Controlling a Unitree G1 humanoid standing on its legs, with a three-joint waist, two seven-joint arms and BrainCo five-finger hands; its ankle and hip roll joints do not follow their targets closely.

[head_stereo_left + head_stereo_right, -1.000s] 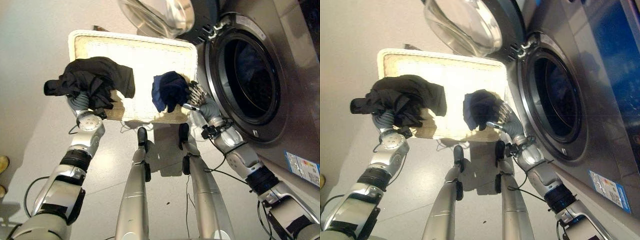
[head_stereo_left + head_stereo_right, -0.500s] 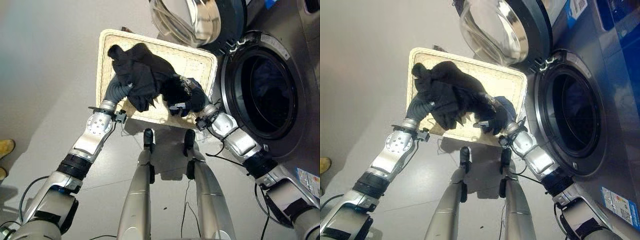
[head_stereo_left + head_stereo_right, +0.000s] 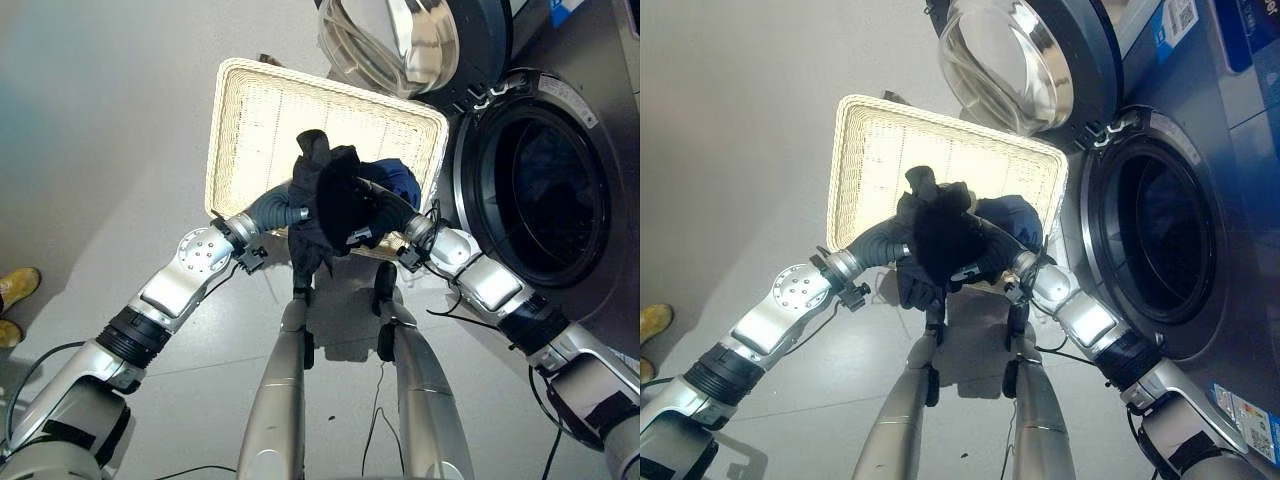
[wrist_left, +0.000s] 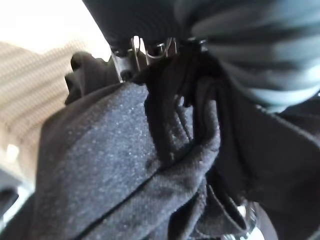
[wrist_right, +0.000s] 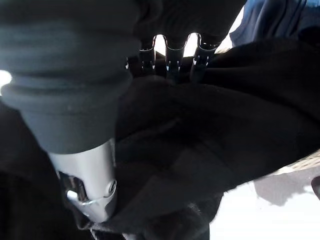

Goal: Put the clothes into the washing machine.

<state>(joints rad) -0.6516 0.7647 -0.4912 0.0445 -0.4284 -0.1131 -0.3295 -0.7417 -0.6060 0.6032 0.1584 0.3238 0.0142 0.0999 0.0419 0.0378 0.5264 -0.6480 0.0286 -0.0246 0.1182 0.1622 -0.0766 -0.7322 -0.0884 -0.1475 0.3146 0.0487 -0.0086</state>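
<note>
A black garment (image 3: 335,205) hangs bunched above the near edge of the cream wicker basket (image 3: 225,130). My left hand (image 3: 275,212) comes in from the left and is shut on it; dark cloth (image 4: 100,165) bunches under its fingers in the left wrist view. My right hand (image 3: 395,215) presses in from the right, open beside a dark blue garment (image 3: 402,182) that shows just behind the black one and past its fingers (image 5: 170,60). The two garments touch as one bundle. To the right stands the washing machine with its dark drum opening (image 3: 550,190).
The machine's round glass door (image 3: 400,40) stands swung open beyond the basket's far right corner. The basket lies on a grey floor with its bottom mostly bare. A person's yellow shoes (image 3: 15,290) show at the far left edge.
My hands were apart at the basket's two sides and have come together in the middle. The black garment moved right to meet the blue one. The camera has also shifted.
</note>
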